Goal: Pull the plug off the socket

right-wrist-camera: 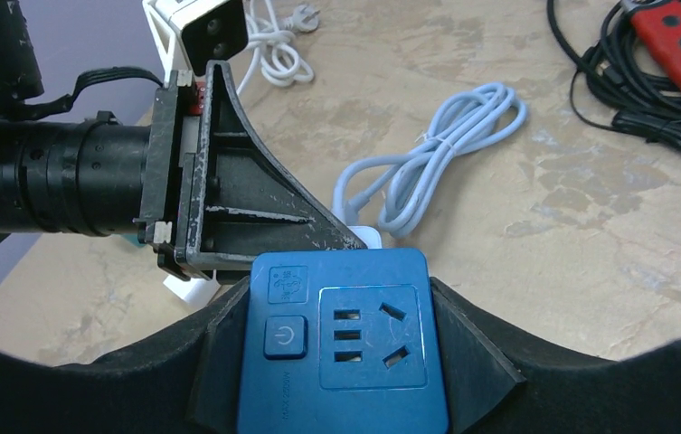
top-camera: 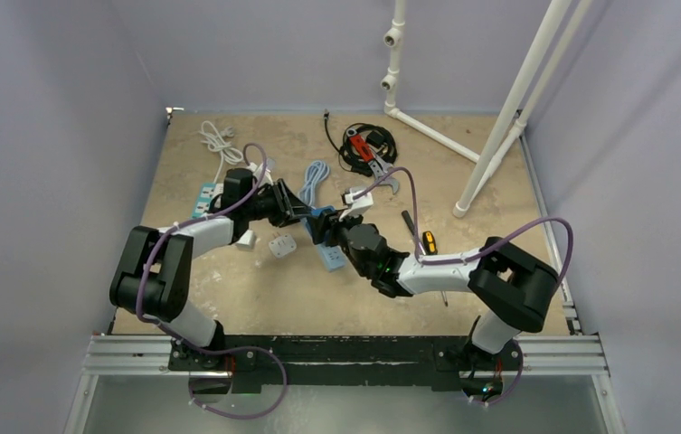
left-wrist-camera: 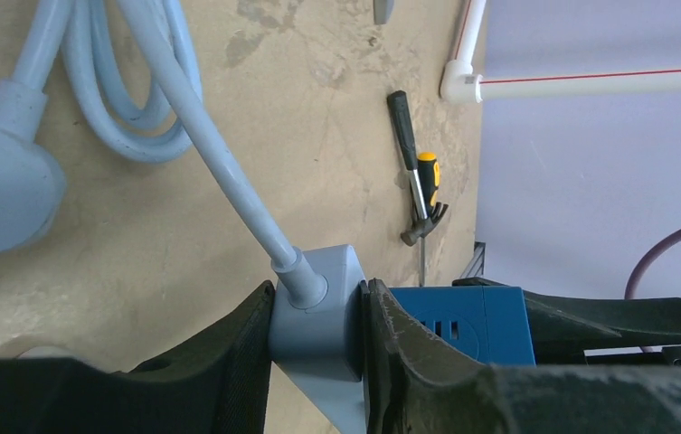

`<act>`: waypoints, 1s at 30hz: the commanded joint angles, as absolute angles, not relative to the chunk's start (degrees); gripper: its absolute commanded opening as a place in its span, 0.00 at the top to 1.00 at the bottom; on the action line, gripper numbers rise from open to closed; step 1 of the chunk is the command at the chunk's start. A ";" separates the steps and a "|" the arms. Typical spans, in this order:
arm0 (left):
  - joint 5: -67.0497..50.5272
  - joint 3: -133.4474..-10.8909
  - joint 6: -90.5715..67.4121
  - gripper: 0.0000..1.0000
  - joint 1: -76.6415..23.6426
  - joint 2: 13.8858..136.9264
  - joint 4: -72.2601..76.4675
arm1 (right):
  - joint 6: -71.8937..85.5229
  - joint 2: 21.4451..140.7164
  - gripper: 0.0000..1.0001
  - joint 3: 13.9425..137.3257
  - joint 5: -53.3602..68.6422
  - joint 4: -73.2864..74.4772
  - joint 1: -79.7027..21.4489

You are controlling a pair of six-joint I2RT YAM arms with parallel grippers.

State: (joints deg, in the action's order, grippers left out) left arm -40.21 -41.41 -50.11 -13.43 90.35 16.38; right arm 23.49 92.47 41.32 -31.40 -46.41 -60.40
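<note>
Plug clamped, socket block braced, pull not yet made.

On the left, the left gripper (left-wrist-camera: 318, 348) is closed on the pale grey-blue plastic plug (left-wrist-camera: 326, 285), one black finger pressed flat to each side of it. The plug's light blue round cord (left-wrist-camera: 219, 163) runs up and away over the beige mottled tabletop (left-wrist-camera: 318, 136). Just right of the plug and touching it is the bright blue rectangular socket block (right-wrist-camera: 345, 298), with no gap showing between them, so the plug looks fully seated. On the right, the right gripper (right-wrist-camera: 344, 362) grips that block across its width, the empty outlet face up. By my reading both grasps are done, and what is left is the separation itself: drawing the plug straight out while the block is held.
</note>
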 commanded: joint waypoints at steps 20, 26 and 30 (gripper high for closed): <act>-42.20 -47.73 -39.74 1.00 -10.28 83.88 10.39 | 22.13 92.16 0.16 45.96 -9.02 -44.94 -55.83; -42.10 -47.69 -39.82 1.00 -9.59 83.95 10.27 | 21.97 93.93 0.19 47.24 -8.98 -43.28 -55.72; -42.11 -47.55 -39.65 1.00 -9.58 83.63 10.35 | 22.31 95.60 0.25 48.25 -9.92 -41.86 -55.72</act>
State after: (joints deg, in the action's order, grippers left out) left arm -39.11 -44.64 -40.62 -9.85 86.74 7.18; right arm 22.83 94.52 44.75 -11.14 -40.73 -55.48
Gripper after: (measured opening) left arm 0.318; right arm 0.780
